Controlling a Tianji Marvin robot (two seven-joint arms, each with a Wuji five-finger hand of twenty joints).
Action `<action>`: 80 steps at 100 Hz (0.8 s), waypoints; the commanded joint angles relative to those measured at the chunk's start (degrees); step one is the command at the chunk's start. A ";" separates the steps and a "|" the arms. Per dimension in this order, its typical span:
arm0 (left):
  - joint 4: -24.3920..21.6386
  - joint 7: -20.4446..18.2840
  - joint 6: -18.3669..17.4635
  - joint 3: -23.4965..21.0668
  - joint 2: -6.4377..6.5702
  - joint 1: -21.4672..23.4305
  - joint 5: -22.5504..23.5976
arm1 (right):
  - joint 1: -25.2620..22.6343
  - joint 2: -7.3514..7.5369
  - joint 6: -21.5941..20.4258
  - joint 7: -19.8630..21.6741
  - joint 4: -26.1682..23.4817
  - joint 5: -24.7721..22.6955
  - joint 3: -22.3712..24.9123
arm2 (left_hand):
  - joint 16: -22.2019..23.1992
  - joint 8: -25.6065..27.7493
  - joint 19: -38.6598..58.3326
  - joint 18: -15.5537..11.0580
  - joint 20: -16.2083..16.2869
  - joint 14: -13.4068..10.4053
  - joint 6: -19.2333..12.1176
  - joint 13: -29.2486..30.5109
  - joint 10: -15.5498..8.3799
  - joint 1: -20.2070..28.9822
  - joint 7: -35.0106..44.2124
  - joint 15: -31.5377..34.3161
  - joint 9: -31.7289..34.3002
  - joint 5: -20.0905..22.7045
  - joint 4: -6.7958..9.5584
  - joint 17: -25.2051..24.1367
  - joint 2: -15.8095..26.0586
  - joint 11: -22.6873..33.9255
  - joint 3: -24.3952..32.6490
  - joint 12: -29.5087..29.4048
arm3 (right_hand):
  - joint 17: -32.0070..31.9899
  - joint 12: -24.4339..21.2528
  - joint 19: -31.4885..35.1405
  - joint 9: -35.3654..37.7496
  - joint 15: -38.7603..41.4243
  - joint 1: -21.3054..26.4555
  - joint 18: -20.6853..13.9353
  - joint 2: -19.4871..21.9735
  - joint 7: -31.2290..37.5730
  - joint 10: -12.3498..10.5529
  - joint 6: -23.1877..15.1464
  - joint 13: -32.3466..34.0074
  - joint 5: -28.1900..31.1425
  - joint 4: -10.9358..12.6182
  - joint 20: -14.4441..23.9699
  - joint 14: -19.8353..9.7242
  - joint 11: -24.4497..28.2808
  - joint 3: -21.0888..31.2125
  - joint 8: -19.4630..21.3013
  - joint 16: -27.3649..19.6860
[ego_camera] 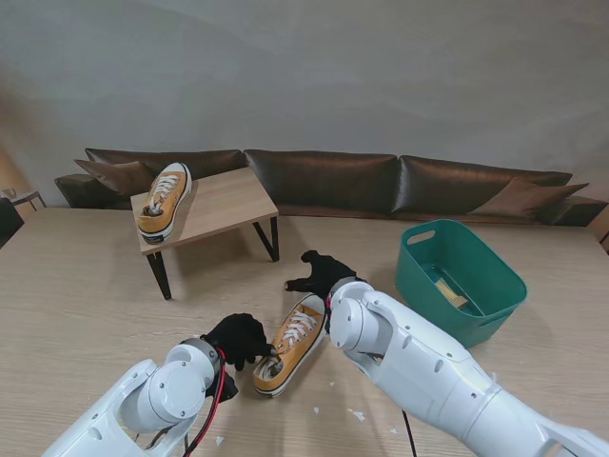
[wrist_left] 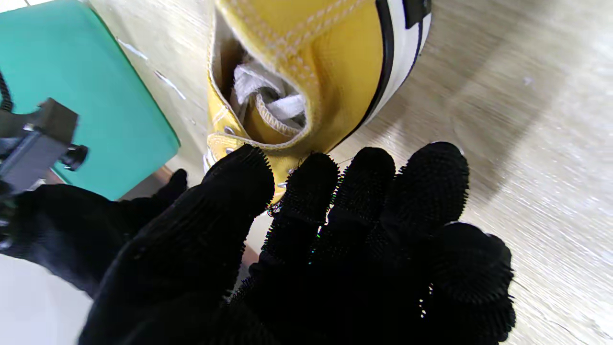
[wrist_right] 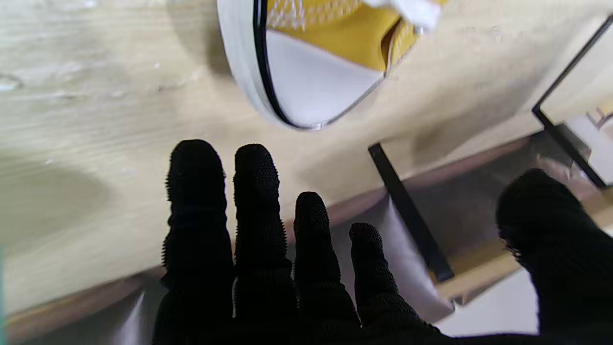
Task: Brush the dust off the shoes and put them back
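A pale wooden surface (ego_camera: pixel 76 305) fronts a brown sofa (ego_camera: pixel 324 176); the left hand (ego_camera: pixel 238 338) curls loosely beside the near shoe (ego_camera: pixel 290 345) (grip unclear), and the right hand (ego_camera: pixel 322 273) is spread, empty.

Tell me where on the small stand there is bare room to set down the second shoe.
The small stand is bare right of the shoe on it, up to its right edge. The crowded spot is around the shoe on the table, between the left hand and right hand.
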 commanded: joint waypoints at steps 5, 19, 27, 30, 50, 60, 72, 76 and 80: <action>-0.28 -0.12 0.26 -0.50 -0.46 0.72 -0.29 | -3.95 1.24 2.44 -1.24 -3.86 -2.52 1.56 | 0.47 0.82 -0.63 0.52 1.27 4.47 1.23 -1.70 3.33 -0.90 -0.76 -0.47 -0.82 0.92 2.16 -2.17 1.82 -0.47 -1.24 -0.42 | -21.25 -0.87 0.68 4.12 0.47 -2.55 3.32 0.56 6.16 2.05 1.96 3.13 3.10 1.57 -0.38 2.49 0.26 0.78 2.19 -0.03; -0.30 0.35 0.37 -0.62 -0.61 1.01 -0.80 | -10.01 2.75 4.77 -2.38 -9.63 -4.96 6.16 | 0.36 1.27 -1.05 1.10 1.56 5.16 1.61 -2.18 3.78 -1.12 -1.60 -0.88 -0.95 1.31 2.31 -2.62 2.60 -0.90 -1.40 -0.75 | -16.21 0.06 5.69 13.33 3.64 -2.02 5.92 -0.90 12.01 3.57 2.91 10.18 13.24 1.99 0.89 4.60 1.86 3.30 3.56 1.20; -0.36 0.28 0.49 -0.56 -0.60 0.97 -0.91 | -12.40 4.20 6.37 -0.40 -12.84 -6.74 7.77 | 0.27 1.54 -1.26 1.38 1.69 5.22 1.69 -2.21 3.79 -1.15 -1.82 -1.06 -0.58 1.65 2.37 -2.72 2.84 -0.87 -1.45 -0.84 | -11.33 1.25 9.86 22.47 6.17 -2.41 7.08 -1.29 14.90 3.91 3.02 16.67 23.57 1.96 0.98 4.72 2.53 4.37 4.71 2.06; -0.35 0.24 0.46 -0.55 -0.60 0.95 -0.93 | -13.19 4.70 6.67 0.56 -13.80 -7.28 8.25 | 0.23 1.66 -1.32 1.46 1.76 5.22 1.54 -2.20 3.79 -1.11 -1.90 -1.14 -0.60 1.75 2.40 -2.73 2.76 -0.92 -1.47 -0.90 | -9.77 1.65 11.14 26.10 6.95 -2.59 7.58 -1.32 15.25 3.87 2.75 19.08 27.33 1.98 0.80 4.83 2.47 4.61 4.90 2.34; 0.16 0.63 0.13 -0.32 -0.80 0.56 -1.66 | -15.47 7.07 7.89 6.41 -16.99 -9.33 8.72 | 0.02 2.16 -1.77 1.81 2.18 5.64 1.93 -2.43 4.17 -1.29 -2.82 -1.58 -0.58 2.06 2.49 -2.95 3.25 -1.11 -1.46 -1.23 | -4.86 4.01 15.85 33.59 8.52 -2.84 7.96 -0.22 11.53 3.55 1.53 25.50 35.15 2.22 -0.29 4.00 -0.23 3.67 5.60 4.00; 0.43 0.72 0.12 -0.09 -0.90 0.27 -2.17 | -15.75 7.02 7.93 6.63 -16.80 -8.51 8.30 | -0.02 2.25 -1.93 1.96 2.31 5.77 2.03 -2.58 4.17 -1.39 -3.09 -1.68 -0.60 2.16 2.51 -3.13 3.55 -1.15 -1.45 -1.31 | -4.69 4.03 16.26 33.94 8.57 -2.42 8.00 0.21 9.95 3.66 1.56 25.85 35.37 2.32 -0.21 4.15 -0.63 3.78 5.08 4.12; 0.73 0.95 0.07 0.14 -1.06 -0.03 -2.92 | -15.77 6.66 7.75 6.34 -16.37 -6.85 7.60 | -0.05 2.44 -2.10 2.14 2.53 5.96 2.19 -2.67 4.42 -1.45 -3.40 -1.80 -0.63 2.39 2.55 -3.37 3.80 -1.28 -1.43 -1.47 | -5.18 3.75 16.12 33.65 8.21 -2.10 7.96 0.47 5.81 3.78 1.69 25.40 33.73 2.28 -0.30 4.31 -1.90 4.16 3.12 4.22; 0.86 1.10 0.00 0.24 -1.14 -0.15 -3.19 | -15.65 6.47 7.68 6.09 -16.09 -6.39 7.24 | -0.07 2.50 -2.12 2.18 2.61 6.07 2.27 -2.79 4.53 -1.48 -3.50 -1.88 -0.66 2.45 2.57 -3.38 3.93 -1.34 -1.43 -1.53 | -5.36 3.66 16.05 33.24 8.15 -1.96 7.87 0.51 4.95 3.80 1.76 25.26 32.44 2.28 -0.32 4.29 -2.16 4.27 2.71 4.23; 1.02 1.24 -0.10 0.37 -1.21 -0.30 -3.50 | -15.48 6.22 7.63 5.75 -15.77 -5.89 6.88 | -0.09 2.55 -2.18 2.20 2.69 6.18 2.33 -2.82 4.59 -1.53 -3.66 -1.91 -0.65 2.46 2.57 -3.46 4.09 -1.38 -1.45 -1.59 | -5.45 3.62 16.06 33.10 8.18 -1.85 7.79 0.43 4.54 3.79 1.67 25.24 31.99 2.29 -0.31 4.23 -2.27 4.43 2.41 4.27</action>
